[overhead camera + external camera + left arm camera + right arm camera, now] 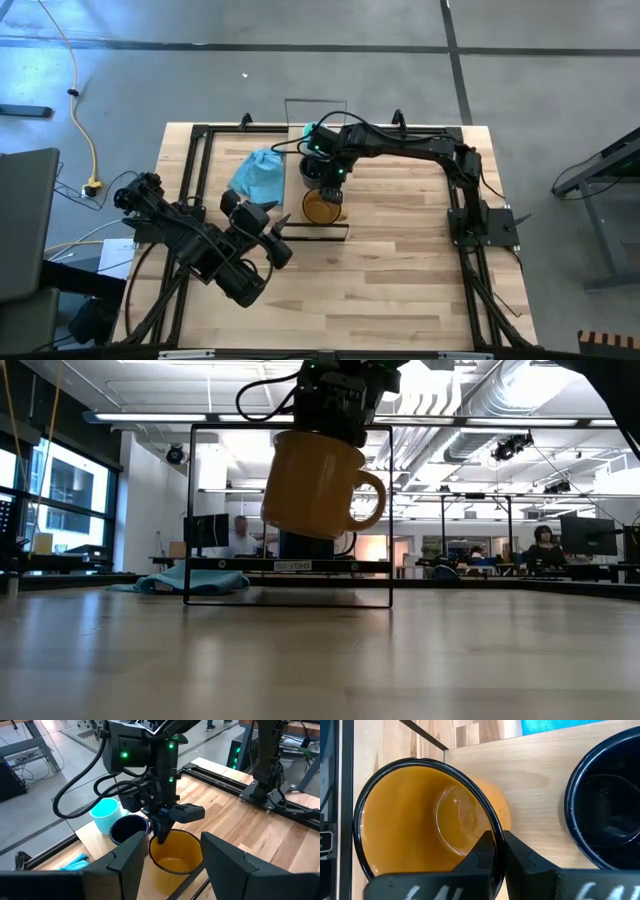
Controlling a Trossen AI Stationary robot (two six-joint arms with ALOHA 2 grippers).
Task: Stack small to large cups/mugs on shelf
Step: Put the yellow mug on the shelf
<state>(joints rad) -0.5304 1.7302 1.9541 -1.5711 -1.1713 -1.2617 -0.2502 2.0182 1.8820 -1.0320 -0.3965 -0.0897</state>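
Left gripper waits over the near-left bench, fingers spread open. Beyond it, the right gripper pinches the amber mug by its rim, tilted above the shelf, beside the black mug; the teal mug stands farthest.

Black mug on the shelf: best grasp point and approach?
Pinch the black mug by its rim wall from straight above: it stands upright, mouth open. Take the side away from the teal mug and amber mug, which the right gripper holds the same way.
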